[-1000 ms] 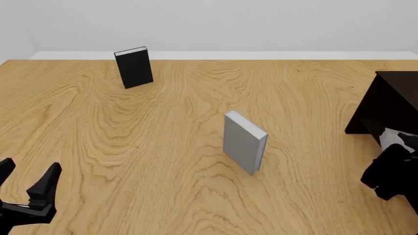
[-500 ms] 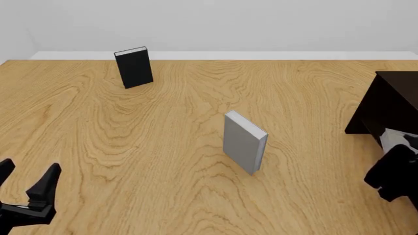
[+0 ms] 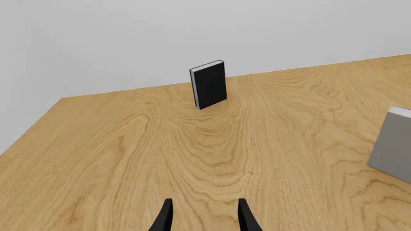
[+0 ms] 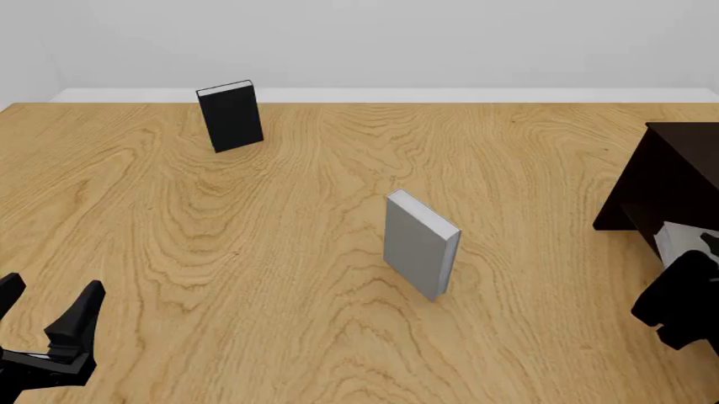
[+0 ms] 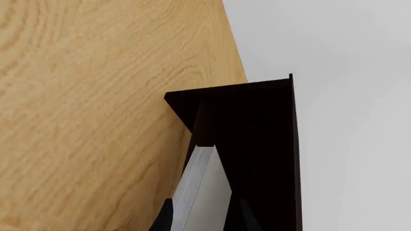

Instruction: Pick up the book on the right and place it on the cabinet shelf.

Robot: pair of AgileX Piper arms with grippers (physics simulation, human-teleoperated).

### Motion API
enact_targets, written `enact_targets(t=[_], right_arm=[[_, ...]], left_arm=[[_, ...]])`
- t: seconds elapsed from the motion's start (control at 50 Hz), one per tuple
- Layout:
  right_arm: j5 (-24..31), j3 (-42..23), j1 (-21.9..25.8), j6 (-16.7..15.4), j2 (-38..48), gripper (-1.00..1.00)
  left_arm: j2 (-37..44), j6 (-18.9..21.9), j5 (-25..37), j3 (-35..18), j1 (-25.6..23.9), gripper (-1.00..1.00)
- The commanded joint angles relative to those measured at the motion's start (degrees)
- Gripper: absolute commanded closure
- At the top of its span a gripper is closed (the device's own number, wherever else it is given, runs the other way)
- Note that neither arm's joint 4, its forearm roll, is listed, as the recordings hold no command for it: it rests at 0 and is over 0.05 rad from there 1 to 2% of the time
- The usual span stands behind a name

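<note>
The plain light-grey hardcover book with white page edges (image 5: 204, 192), bearing no lettering, is loose between the right gripper's (image 5: 200, 217) open fingers, its far end inside the recess of the very dark brown wooden cabinet (image 5: 257, 125) at the table's right edge. The other grey book (image 4: 419, 244) stands upright mid-table; the black book (image 4: 231, 115) stands far left. The left gripper (image 3: 203, 219) hovers low, fingers spread.

Bright, even, sharp; shadows barely visible
</note>
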Motion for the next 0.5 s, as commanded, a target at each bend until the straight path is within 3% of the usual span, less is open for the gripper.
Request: enact_targets(t=[0.02,0.24,0.5], right_arm=[[2.0,-0.3,-3.6,-2.9,-0.7,-1.00],[2.9,-0.9,-3.7,-2.5,-1.2,-1.00],[3.3,-1.7,1.4,-2.3,-1.9,-1.00]], left_arm=[[-0.3,-0.2,0.3,0.0,-0.5,-1.00],[-0.3,-0.2,0.1,0.0,-0.5,-1.00],[-0.9,-0.1,0.8,0.0,-0.6,-1.00]])
